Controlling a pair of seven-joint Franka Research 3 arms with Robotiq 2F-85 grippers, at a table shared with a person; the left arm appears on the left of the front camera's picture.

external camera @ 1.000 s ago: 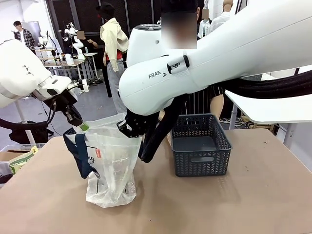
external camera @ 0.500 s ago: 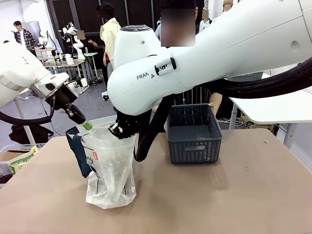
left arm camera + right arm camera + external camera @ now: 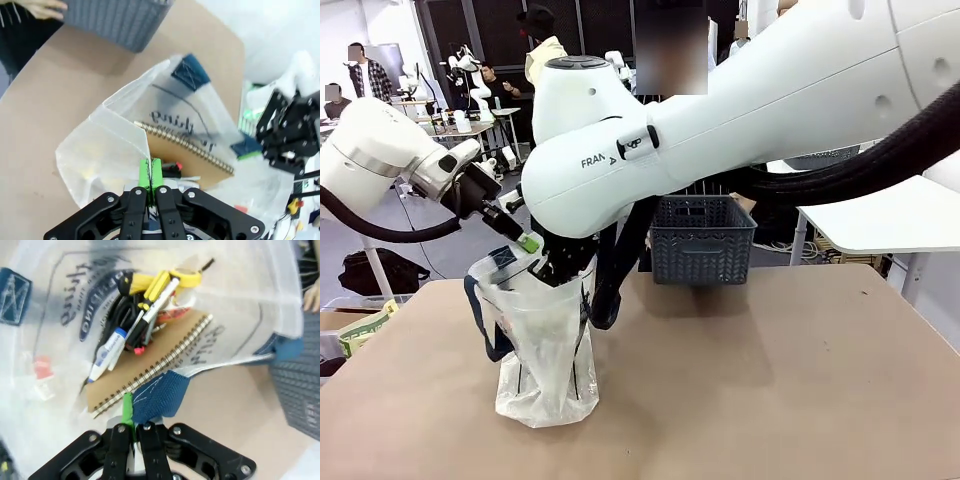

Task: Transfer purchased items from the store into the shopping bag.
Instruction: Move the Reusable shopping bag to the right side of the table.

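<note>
Several goods: a spiral notebook [image 3: 150, 365] with a brown cover, a yellow-handled tool [image 3: 155, 287], a white-and-blue pen [image 3: 107, 352], some black bits and a red piece, all piled inside the bag, leaning on the notebook
Bag [image 3: 545, 350]: crinkly see-through plastic with dark print and navy strap handles, standing upright on the table toward the robot's left, mouth pulled wide open
Bag mouth, left side: left gripper [image 3: 528, 241] has its green pads clenched on the rim of the plastic; from the left wrist camera [image 3: 151, 175] the pads sit pressed flat together with a fold of the bag between them
Bag mouth, right side: right gripper [image 3: 131, 412] is clamped too, jaws together on the navy handle [image 3: 160, 395] where it's stitched to the bag edge
Right arm: big white elbow reaching across the middle of the front camera, hiding most of its own gripper down at the bag
Basket [image 3: 702, 240]: dark grey, slotted sides, at the far side of the table, well apart from the bag; looks tilted and lifted a bit off the table, can't tell for sure
Person: standing behind the basket, a hand [image 3: 42, 7] touching its far rim in the left wrist camera
Table [image 3: 800, 380]: plain brown top
</note>
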